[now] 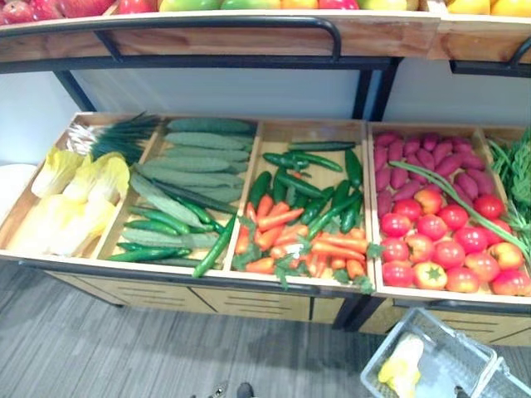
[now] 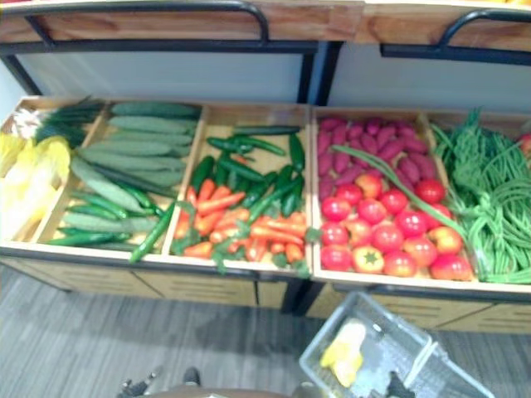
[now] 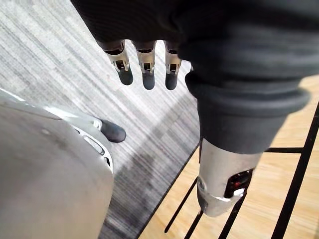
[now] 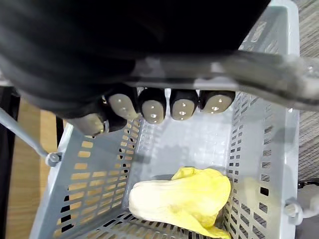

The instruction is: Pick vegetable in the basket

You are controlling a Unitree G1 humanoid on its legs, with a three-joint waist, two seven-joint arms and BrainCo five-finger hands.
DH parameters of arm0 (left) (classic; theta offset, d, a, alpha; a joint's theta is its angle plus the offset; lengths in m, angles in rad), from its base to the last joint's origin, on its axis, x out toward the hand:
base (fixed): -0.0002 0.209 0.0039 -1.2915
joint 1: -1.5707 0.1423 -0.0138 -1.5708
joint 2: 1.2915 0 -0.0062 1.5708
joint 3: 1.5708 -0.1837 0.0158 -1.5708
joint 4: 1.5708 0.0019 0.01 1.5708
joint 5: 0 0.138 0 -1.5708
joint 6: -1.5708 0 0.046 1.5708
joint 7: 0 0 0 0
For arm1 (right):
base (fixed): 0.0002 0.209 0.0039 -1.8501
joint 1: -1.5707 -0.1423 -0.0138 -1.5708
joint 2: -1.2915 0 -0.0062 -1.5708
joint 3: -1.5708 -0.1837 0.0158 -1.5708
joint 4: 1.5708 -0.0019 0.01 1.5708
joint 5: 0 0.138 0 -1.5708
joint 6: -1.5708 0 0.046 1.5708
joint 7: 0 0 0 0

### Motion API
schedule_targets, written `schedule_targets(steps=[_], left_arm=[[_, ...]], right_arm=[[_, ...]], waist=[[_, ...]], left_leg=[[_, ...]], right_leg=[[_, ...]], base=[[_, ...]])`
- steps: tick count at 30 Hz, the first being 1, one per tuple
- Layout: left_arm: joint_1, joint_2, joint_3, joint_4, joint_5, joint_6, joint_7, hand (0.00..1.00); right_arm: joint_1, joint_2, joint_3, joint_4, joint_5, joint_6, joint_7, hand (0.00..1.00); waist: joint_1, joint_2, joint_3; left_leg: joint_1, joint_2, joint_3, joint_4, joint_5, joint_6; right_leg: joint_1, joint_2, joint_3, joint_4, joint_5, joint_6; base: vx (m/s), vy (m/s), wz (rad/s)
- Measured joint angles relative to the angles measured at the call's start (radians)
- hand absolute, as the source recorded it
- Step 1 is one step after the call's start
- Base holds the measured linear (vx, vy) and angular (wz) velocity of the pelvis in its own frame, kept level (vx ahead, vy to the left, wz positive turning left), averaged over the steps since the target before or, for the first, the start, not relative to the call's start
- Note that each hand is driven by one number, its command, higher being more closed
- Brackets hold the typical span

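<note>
We find the right hand (image 4: 152,107) curled round the basket (image 4: 94,174) handle (image 4: 264,69). One cabbage (image 4: 182,199) lies inside, at 5 o'clock in the left eye view. The left hand (image 3: 145,67) hangs with fingers straight.

A wooden stand (image 1: 249,300) holds tomatoes (image 1: 448,240) in the compartment beside carrots (image 1: 311,240).

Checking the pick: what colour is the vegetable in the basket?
Pale yellow cabbage; right wrist view.
</note>
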Motion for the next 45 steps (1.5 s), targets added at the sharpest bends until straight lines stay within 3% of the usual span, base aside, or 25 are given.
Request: schedule_targets(steps=[6, 12, 15, 19, 21, 26, 31, 36, 45], left_arm=[[0.010, 0.020, -0.008, -0.029, 0.035, 0.002, 0.029, 0.00], [0.088, 0.066, -0.075, -0.361, 0.325, -0.014, 0.180, 0.00], [0.090, 0.145, -0.088, -0.551, 0.475, -0.023, 0.285, 0.00], [0.096, 0.223, -0.165, -0.749, 0.579, -0.027, 0.353, 0.00], [0.099, 0.279, -0.244, -0.880, 0.667, -0.057, 0.371, 0.00], [0.086, 0.434, -0.396, -1.039, 0.777, -0.146, 0.366, 0.00], [0.072, 0.533, -0.491, -1.102, 0.783, -0.233, 0.294, 0.00], [0.009, 0.641, -0.609, -1.090, 0.765, -0.276, 0.210, 0.00], [-0.115, 0.719, -0.804, -0.922, 0.642, -0.300, 0.050, 0.00]], right_arm=[[0.001, 0.015, -0.075, 0.021, 0.019, -0.003, 0.016, 1.00], [0.010, 0.018, -0.132, 0.021, 0.036, -0.011, 0.014, 1.00], [0.023, 0.025, -0.121, 0.020, 0.039, -0.027, 0.012, 1.00], [0.031, 0.017, -0.066, 0.017, 0.039, -0.039, 0.011, 1.00], [0.031, 0.014, -0.032, 0.014, 0.040, -0.047, 0.011, 1.00], [0.032, 0.001, 0.026, -0.001, 0.040, -0.050, 0.015, 1.00], [0.034, -0.029, 0.068, -0.001, 0.040, -0.050, 0.018, 1.00], [0.036, -0.061, 0.126, -0.003, 0.038, -0.051, 0.031, 1.00], [0.042, -0.072, 0.222, -0.048, 0.035, -0.057, 0.035, 1.00]], waist=[[-0.004, -0.018, 0.004], [-0.017, -0.007, 0.006], [-0.025, -0.012, 0.015], [-0.023, -0.012, 0.016], [-0.025, -0.012, 0.016], [-0.033, -0.007, 0.015], [-0.055, 0.007, 0.006], [-0.058, 0.016, 0.004], [-0.082, 0.018, 0.004]], left_leg=[[0.057, -0.024, 0.027, -0.056, 0.003, -0.005], [0.092, -0.027, 0.059, -0.089, -0.001, -0.011], [0.115, -0.029, 0.067, -0.089, -0.014, -0.017], [0.118, -0.029, 0.086, -0.089, -0.022, -0.020], [0.118, -0.032, 0.095, -0.089, -0.023, -0.018], [0.125, -0.033, 0.120, -0.089, -0.027, -0.017], [0.137, -0.034, 0.140, -0.089, -0.033, -0.017], [0.139, -0.035, 0.165, -0.089, -0.034, -0.016], [0.136, -0.038, 0.192, -0.089, -0.034, -0.016]], right_leg=[[0.033, -0.006, 0.027, -0.052, 0.018, 0.014], [0.049, 0.004, 0.062, -0.083, 0.036, 0.011], [0.074, 0.006, 0.078, -0.100, 0.037, 0.011], [0.075, 0.012, 0.105, -0.128, 0.056, 0.007], [0.075, 0.014, 0.126, -0.146, 0.067, 0.006], [0.073, 0.019, 0.162, -0.177, 0.090, 0.007], [0.071, 0.021, 0.186, -0.185, 0.098, 0.013], [0.055, 0.027, 0.219, -0.199, 0.118, 0.013], [0.034, 0.030, 0.251, -0.212, 0.138, 0.013]], base=[[0.05, 0.068, -0.09], [0.08, 0.023, -0.15], [0.07, 0.023, -0.07], [0.04, 0.031, -0.14], [0.02, 0.033, -0.12], [0.00, 0.021, -0.18], [-0.01, 0.009, -0.13], [-0.02, 0.006, -0.19], [-0.02, 0.004, -0.10]])
